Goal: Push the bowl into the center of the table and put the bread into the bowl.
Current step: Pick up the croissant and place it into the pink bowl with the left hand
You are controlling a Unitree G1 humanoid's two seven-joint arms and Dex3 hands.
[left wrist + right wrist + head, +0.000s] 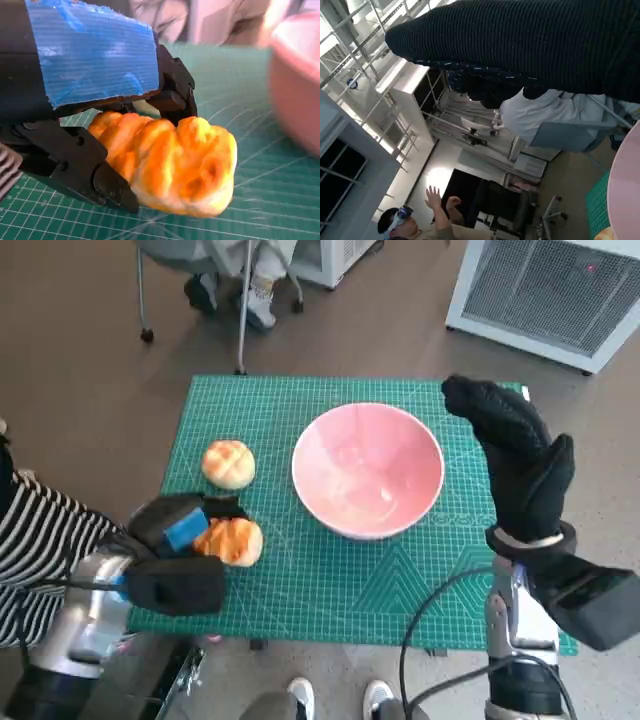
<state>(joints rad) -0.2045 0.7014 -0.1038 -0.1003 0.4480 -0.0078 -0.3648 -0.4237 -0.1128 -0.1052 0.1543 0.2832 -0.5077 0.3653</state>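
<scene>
A pink bowl [368, 470] stands near the middle of the green cutting mat [330, 580]; its rim shows in the left wrist view [300, 80] and the right wrist view [626, 195]. My left hand [180, 540] grips a golden, lumpy bread [232, 540] at the mat's left front; in the left wrist view the black fingers [110, 185] close around the bread [175, 165]. A second round bread [229, 463] lies on the mat left of the bowl. My gloved right hand [520, 460] is raised to the right of the bowl, fingers extended, holding nothing.
A person in a striped sleeve [40, 540] sits at the left. Chair legs and a person's feet [255, 300] stand beyond the table; a white appliance [550, 290] is at the far right. Shoes [335, 695] show at the near edge.
</scene>
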